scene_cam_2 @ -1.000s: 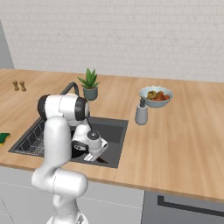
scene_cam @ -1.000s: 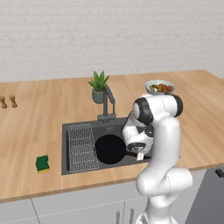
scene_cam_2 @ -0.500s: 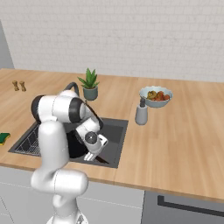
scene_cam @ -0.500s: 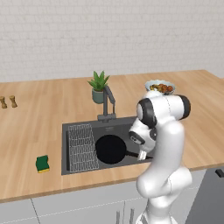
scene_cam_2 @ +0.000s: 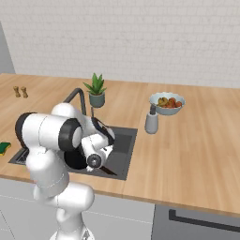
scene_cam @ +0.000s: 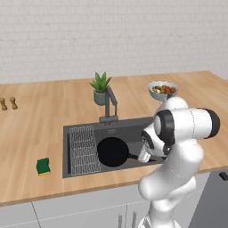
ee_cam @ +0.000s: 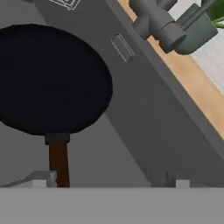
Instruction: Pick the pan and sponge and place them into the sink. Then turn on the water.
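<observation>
Pan (scene_cam: pixel 113 151) lying in the sink (scene_cam: pixel 133 129) beside the wire rack: first placement done. End effector (ee_cam: pixel 111 183) spread open, empty, over its handle. Sponge (scene_cam: pixel 43 166) waiting on the counter (scene_cam: pixel 35 129); faucet (scene_cam: pixel 110 105) untouched.

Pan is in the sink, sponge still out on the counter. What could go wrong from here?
1. The gripper hangs low over the pan handle; lifting carelessly may drag the pan.
2. The sponge lies far left past the sink, a long reach.
3. The faucet stands close by and could be bumped.
</observation>
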